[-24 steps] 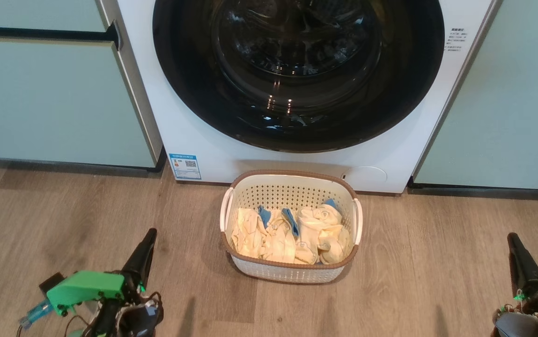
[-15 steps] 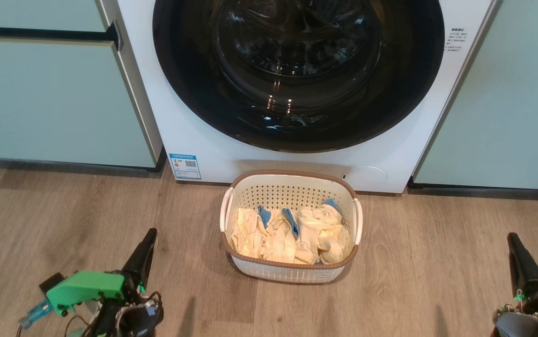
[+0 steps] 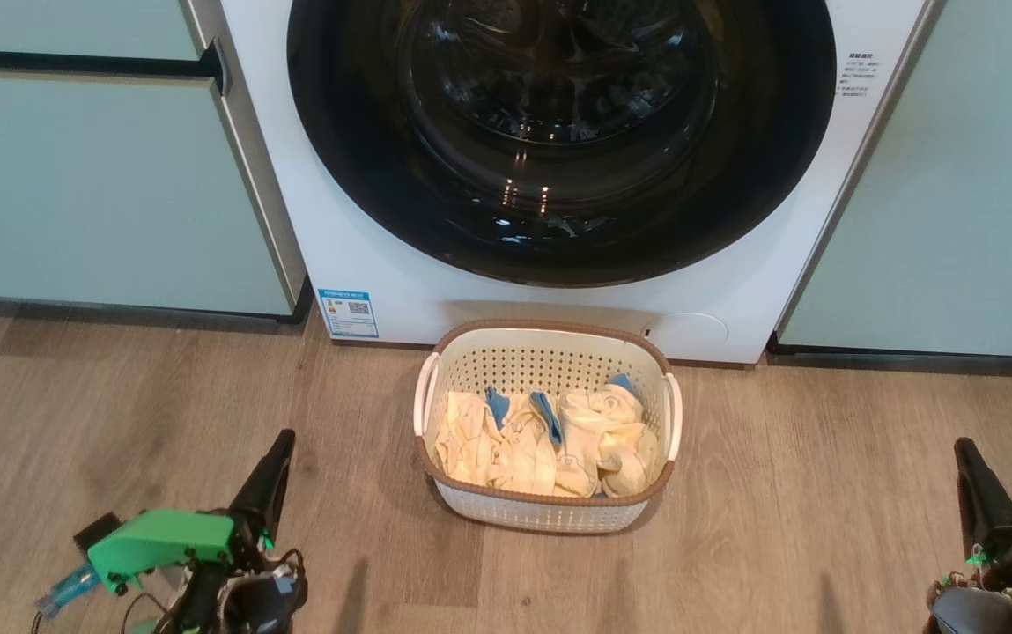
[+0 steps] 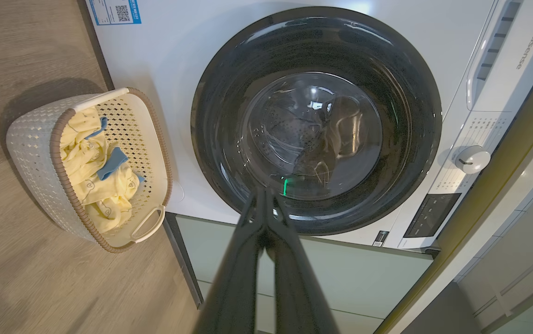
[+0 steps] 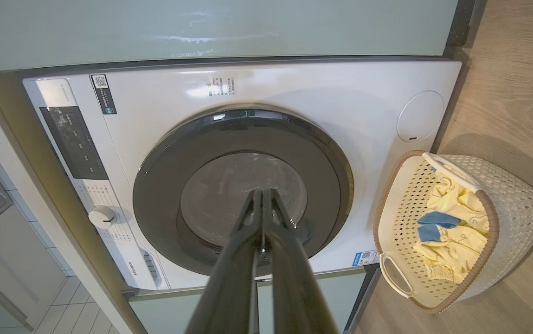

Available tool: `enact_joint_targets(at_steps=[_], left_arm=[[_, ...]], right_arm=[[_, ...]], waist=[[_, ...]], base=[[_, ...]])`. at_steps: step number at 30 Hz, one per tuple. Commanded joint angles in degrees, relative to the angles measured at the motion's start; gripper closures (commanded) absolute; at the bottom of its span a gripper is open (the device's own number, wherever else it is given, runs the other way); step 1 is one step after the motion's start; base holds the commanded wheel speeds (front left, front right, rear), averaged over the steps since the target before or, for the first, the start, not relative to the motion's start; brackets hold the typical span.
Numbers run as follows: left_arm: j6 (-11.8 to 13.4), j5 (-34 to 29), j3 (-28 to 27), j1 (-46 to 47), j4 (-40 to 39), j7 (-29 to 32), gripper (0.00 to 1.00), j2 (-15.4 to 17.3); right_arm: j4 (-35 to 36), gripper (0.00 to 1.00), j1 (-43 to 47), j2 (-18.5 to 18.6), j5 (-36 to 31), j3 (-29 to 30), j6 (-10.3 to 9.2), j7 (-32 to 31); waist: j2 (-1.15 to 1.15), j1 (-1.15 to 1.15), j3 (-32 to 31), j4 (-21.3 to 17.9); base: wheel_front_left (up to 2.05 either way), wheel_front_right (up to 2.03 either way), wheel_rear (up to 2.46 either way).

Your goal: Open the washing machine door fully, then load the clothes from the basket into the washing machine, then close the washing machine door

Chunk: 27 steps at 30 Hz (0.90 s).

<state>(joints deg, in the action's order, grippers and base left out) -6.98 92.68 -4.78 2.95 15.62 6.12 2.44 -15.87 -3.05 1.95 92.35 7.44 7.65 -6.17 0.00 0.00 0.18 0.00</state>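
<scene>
Beyond the far rim of the basket point(image 3: 550, 327): washing machine door point(image 3: 558, 132), closed, dead ahead.
Clothes point(image 3: 541, 436): in the basket.
Left gripper point(image 4: 262, 192): fingers pressed together, empty, seems nearer the door.
Right gripper point(image 5: 261, 192): fingers pressed together, empty.

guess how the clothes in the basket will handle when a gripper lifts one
The clothes lie crumpled in thin folds, so they will probably hang limp and weigh little. Pieces overlap in the basket, so lifting one may drag a neighbour along.

Pale green cabinet panels point(image 3: 100, 194) left and right, wood-plank floor point(image 3: 779, 528), dark plinth strip point(image 3: 118, 310) beneath
</scene>
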Motion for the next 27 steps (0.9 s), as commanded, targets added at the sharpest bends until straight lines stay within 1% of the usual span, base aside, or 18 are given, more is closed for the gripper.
enact_joint_targets(at_steps=[1,18,19,22,27], left_arm=[[-0.51,-0.49,-1.72,3.24,-1.59,0.35,1.00,0.43],[-0.51,-0.49,-1.72,3.24,-1.59,0.35,1.00,0.43],[0.00,0.00,0.00,0.00,0.00,0.00,0.00,0.00],[0.10,0.02,0.06,-0.97,1.92,-0.04,0.00,-0.25],[0.09,-0.06,0.18,-0.89,1.81,-0.52,0.00,-0.28]], right_arm=[[1.85,1.00,-3.14,0.93,-0.16,-0.94,-0.16,-0.30],[1.85,1.00,-3.14,0.93,-0.16,-0.94,-0.16,-0.30],[0.00,0.00,0.00,0.00,0.00,0.00,0.00,0.00],[-2.07,0.00,1.03,-0.50,0.00,-0.22,0.02,0.02],[-2.05,0.00,1.00,-0.50,-0.14,-0.25,0.02,0.36]], waist=[[0.00,0.00,0.00,0.00],[0.00,0.00,0.00,0.00],[0.00,0.00,0.00,0.00],[0.00,0.00,0.00,0.00],[0.00,0.00,0.02,0.01]], base=[[0.00,0.00,0.00],[0.00,0.00,0.00],[0.00,0.00,0.00],[0.00,0.00,0.00],[0.00,0.00,0.00]])
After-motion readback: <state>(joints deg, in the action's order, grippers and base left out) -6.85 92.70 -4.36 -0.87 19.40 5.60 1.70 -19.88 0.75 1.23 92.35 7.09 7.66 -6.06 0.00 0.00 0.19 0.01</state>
